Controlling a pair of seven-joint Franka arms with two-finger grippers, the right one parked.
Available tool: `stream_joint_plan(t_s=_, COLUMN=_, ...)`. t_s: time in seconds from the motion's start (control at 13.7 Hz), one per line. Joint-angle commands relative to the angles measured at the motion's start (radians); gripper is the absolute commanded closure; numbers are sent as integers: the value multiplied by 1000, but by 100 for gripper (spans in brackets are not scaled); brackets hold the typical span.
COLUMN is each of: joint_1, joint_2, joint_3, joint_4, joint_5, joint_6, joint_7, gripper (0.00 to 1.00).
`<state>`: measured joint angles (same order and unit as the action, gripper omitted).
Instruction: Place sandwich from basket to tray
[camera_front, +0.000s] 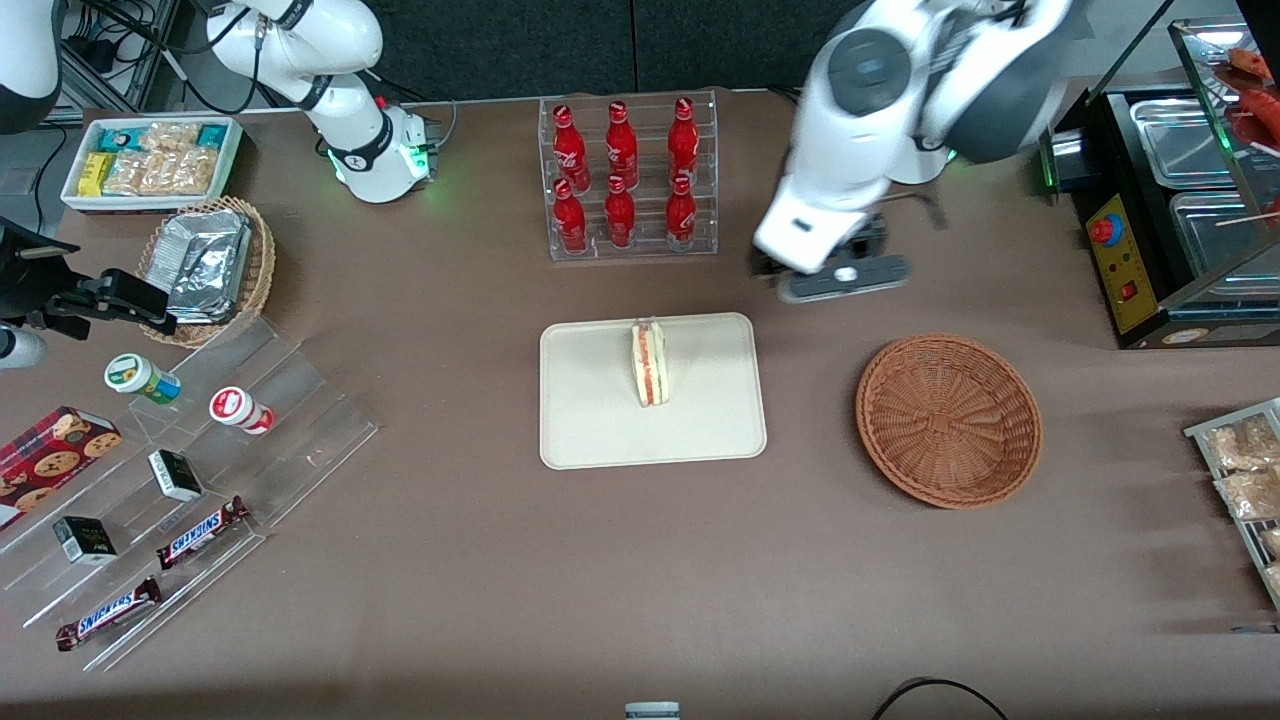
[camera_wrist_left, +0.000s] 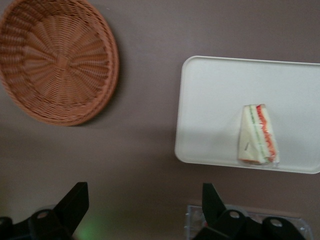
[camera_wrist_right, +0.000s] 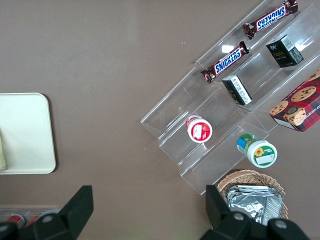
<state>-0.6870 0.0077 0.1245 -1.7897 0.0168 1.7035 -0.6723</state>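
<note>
Snickers bars (camera_front: 203, 531) are seen lowest on the clear stepped display (camera_front: 180, 470) at the parked arm's end of the table, nearest the front camera, with small dark boxes (camera_front: 176, 474), two little tubs (camera_front: 142, 378) and a cookie box (camera_front: 50, 455) ranged on or beside the steps above them.

And the placing looks done: the sandwich (camera_front: 649, 362) is found standing on edge on the cream-white tray (camera_front: 600, 430), toward the tray's rim farther from the camera, filling layers showing. The reddish-brown basket (camera_front: 948, 420) is left empty, beside the tray toward the working arm's end. The gripper (camera_wrist_left: 142, 212) is held up above the bare cloth between the bottle rack and the basket, farther from the camera than both tray and basket, fingers (camera_wrist_left: 74, 202) spread wide with nothing between them and well apart from the sandwich. The step in hand is judged to be the retreat after release; all that seems called for next is for the arm to be carried away without the bottles being clipped.

A plain brown cloth (camera_front: 600, 600) is laid over the whole table. Six red bottles (camera_front: 620, 170) are racked in a clear stand. A tan wicker basket of foil packs (camera_front: 205, 262) and a white bin of snack packets (camera_front: 150, 160) are set toward the parked arm's end; a metal food warmer (camera_front: 1180, 200) is stationed at the working arm's end.
</note>
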Motion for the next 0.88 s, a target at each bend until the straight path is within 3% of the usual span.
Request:
stream_joint_plan(t_s=0.0, joint_1=113, joint_2=-70, joint_3=-13, joint_4=-16, joint_5=2, joint_6=-80, joint_7=184, gripper=0)
stream_joint_plan(t_s=0.37, joint_1=305, joint_2=-111, joint_3=-11, joint_4=96, joint_5=2, joint_6=-256, joint_7=506, gripper=0)
stream_joint_plan(t_s=0.66, joint_1=440, joint_2=-98, joint_3=-16, joint_4=174, joint_5=3, joint_6=-306, joint_7=603, gripper=0)
stream_joint_plan(t_s=0.8, joint_1=458, joint_2=-88, joint_3=-19, joint_4=185, joint_5=2, joint_6=-309, joint_7=631, gripper=0)
